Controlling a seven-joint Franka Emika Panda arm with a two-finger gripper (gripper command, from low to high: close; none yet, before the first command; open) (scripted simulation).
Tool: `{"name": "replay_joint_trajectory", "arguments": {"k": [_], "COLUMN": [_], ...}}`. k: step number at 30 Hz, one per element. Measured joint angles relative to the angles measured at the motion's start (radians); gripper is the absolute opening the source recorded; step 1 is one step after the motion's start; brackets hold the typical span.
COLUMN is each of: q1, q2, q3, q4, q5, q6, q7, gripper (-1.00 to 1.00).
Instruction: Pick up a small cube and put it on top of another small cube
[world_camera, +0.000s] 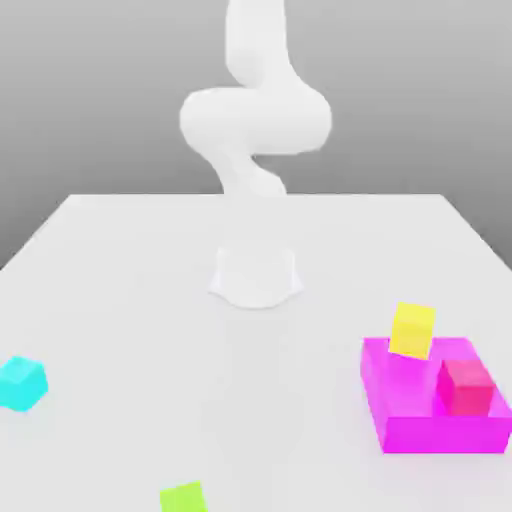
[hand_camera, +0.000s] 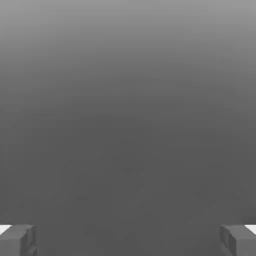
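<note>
The small cyan cube (world_camera: 21, 382) rests on the white table at the exterior view's left edge. A lime-green cube (world_camera: 184, 497) sits near the front edge, partly cut off by the frame. In the hand view my gripper (hand_camera: 128, 240) is open, its two grey fingertips (hand_camera: 17, 240) standing far apart with nothing between them and only plain grey background beyond. In the exterior view the white arm (world_camera: 255, 115) rises from its base (world_camera: 256, 275) at the table's middle and runs out of the top of the frame.
A large flat magenta block (world_camera: 430, 405) lies at the exterior view's right. A yellow cube (world_camera: 412, 330) sits on its back edge and a red cube (world_camera: 466, 386) on its top. The white table (world_camera: 150, 300) stretches between the base and the cubes.
</note>
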Motion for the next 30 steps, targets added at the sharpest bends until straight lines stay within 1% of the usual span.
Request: {"name": "replay_joint_trajectory", "arguments": {"k": [16,20,25,27,30], "q1": [-0.299,-0.400,-0.449,-0.476,-0.534], "q2": [0.586,0.731,0.913,0.986,1.095], "q3": [-0.173,-0.219,-0.279,-0.258,-0.189], "q4": [-0.132,-0.165,-0.201,-0.194,-0.172], "q5": [0.097,0.118,0.157,0.200,0.269], "q6": [0.249,0.311,0.392,0.440,0.522], "q7": [0.530,0.664,0.811,0.799,0.753], "gripper": [0.00,0.00,0.00,0.00,0.00]}}
